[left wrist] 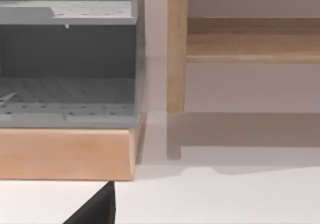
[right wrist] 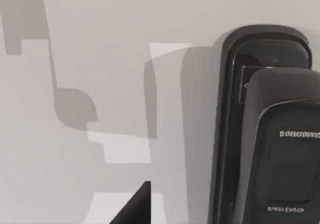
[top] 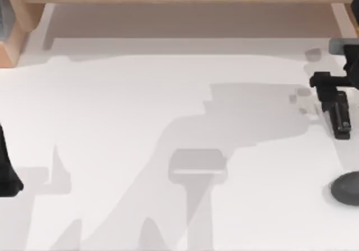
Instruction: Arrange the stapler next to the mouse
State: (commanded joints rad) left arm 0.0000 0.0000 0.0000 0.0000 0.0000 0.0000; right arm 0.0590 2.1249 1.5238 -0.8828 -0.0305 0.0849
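The small, narrow black bar-shaped stapler (top: 340, 116) lies flat on the white table (top: 140, 122) near the top view's right edge, its long axis running roughly front to back. The dark grey, smooth rounded mouse (top: 346, 187) sits nearer the front on that same side, partly cut off by the edge and apart from the stapler, with bare table between them. The right gripper (top: 331, 86) is at the stapler's far end, right over it; how wide its fingers stand, and whether they have hold of anything, cannot be told. The right wrist view looks closely down on the stapler (right wrist: 267, 134), showing faint grey lettering on its top. The left arm (top: 8, 167) sits parked at the table's left edge, before a light wooden shelf (left wrist: 67, 154) holding a grey perforated tray (left wrist: 70, 59).
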